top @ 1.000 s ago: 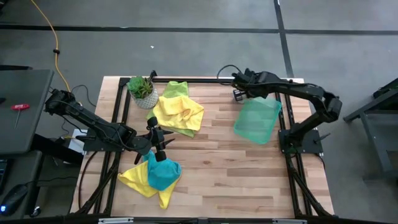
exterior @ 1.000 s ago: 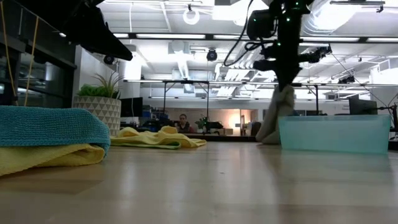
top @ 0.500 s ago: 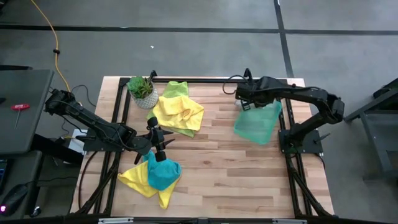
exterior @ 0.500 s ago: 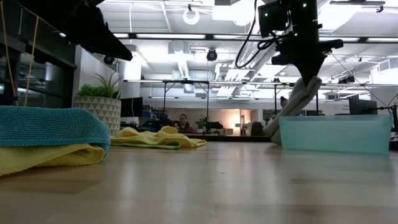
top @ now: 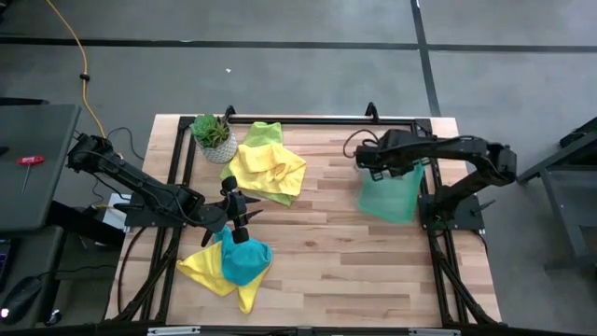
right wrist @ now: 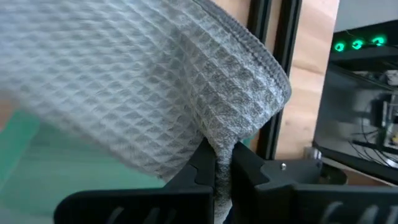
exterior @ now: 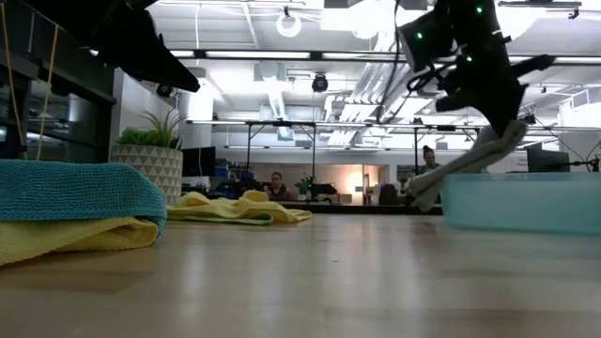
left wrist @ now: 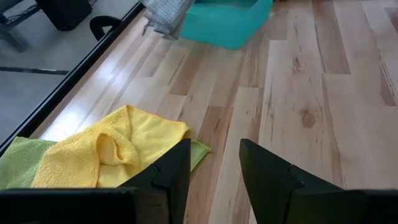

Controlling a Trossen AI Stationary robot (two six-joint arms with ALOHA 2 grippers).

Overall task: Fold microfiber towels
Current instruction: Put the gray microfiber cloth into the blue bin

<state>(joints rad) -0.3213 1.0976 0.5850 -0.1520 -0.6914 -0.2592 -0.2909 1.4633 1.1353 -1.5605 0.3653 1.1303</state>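
Our right end effector is clamped on a grey towel, which trails from it over the tray. Our left end effector, fingers parted and empty, hangs nearest the teal towel.

Right claw holds grey towel (drooping) above tray.

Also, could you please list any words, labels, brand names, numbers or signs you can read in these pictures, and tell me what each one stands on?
None: no readable text shows in any view.
The translucent green rectangular plastic tray, the grey waffle-weave microfiber towel gripped by the right end effector, and the white patterned plant pot carry no lettering.
Green indicator lights on the dark arm hardware are lights only, not characters.
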